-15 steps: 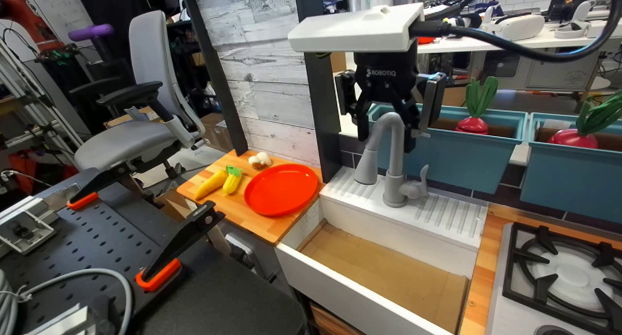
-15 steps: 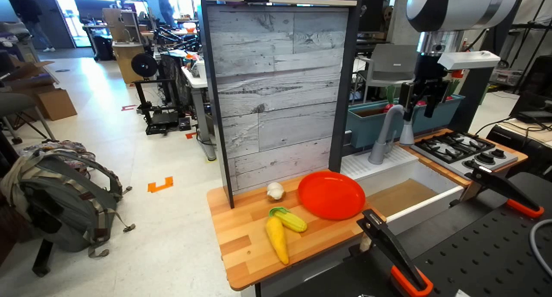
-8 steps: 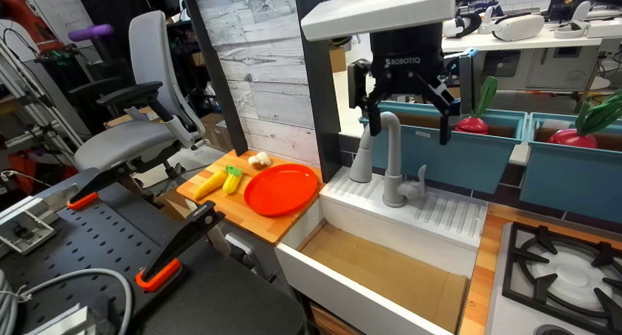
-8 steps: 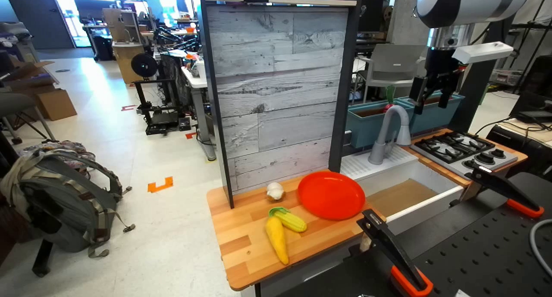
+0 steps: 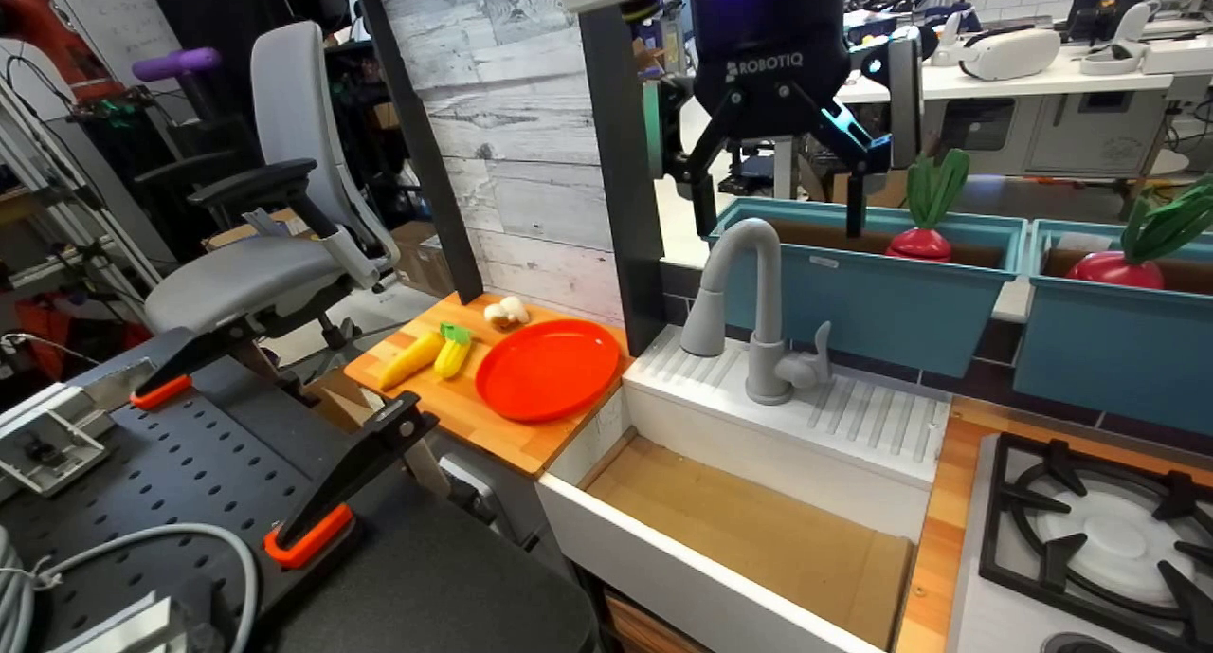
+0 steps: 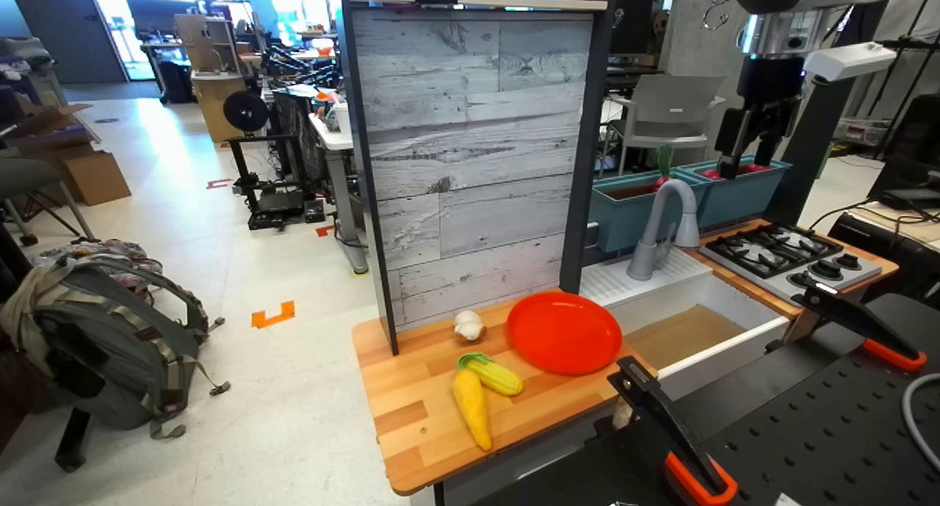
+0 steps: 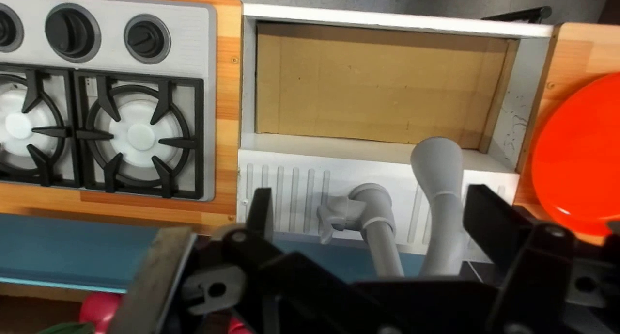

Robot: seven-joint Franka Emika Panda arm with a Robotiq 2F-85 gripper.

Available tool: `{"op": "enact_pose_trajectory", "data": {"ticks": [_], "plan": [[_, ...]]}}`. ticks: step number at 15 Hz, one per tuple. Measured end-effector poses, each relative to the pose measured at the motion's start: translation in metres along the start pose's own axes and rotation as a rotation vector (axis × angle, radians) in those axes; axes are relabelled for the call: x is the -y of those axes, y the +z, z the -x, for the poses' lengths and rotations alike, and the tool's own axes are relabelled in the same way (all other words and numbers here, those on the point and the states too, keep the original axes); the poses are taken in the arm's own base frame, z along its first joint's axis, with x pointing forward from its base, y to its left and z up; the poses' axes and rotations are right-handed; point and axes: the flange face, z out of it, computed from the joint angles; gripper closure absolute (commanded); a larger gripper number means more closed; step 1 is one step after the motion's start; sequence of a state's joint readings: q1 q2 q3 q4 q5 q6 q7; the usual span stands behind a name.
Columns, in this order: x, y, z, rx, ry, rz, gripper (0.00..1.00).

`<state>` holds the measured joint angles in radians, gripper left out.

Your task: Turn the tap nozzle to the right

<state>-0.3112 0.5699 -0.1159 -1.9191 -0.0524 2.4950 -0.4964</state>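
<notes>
1. White sink [image 5: 625, 551]: lower part of the frame, right of centre, floored with a flat brown lining [image 5: 749, 520].

2. Gripper [image 5: 780, 222]: upper part of the same frame, right of centre; no second arm near the sink. Jaws released and spread wide, nothing grasped.

3. Tap nozzle [image 5: 769, 298]: right of centre, at the sink's back edge, below and toward the left of the gap between the jaws. Riser upright; downturned end hangs to its left. In the wrist view that end runs up and down the frame, across the line joining the fingertips [image 7: 261, 203], close by the one at right. In an exterior view I find the arch [image 6: 672, 186] plainly apart from the fingers [image 6: 729, 164]. I cannot certify whether the turn is done. If outstanding, in my judgement the jaws must come down until one finger bears on the arch from the side.

4. Lever handle [image 5: 805, 367]: short, right of the riser's foot. My judgement: keep the fingers off it.
</notes>
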Motion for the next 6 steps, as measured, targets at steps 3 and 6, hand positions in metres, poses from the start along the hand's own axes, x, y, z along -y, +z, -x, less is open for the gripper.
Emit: {"op": "enact_pose_trajectory", "data": {"ticks": [3, 6], "plan": [[0.013, -0.017, 0.015, -0.004, -0.078, -0.013, 0.0], [0.028, -0.029, 0.031, -0.002, -0.142, -0.027, 0.0]]}}
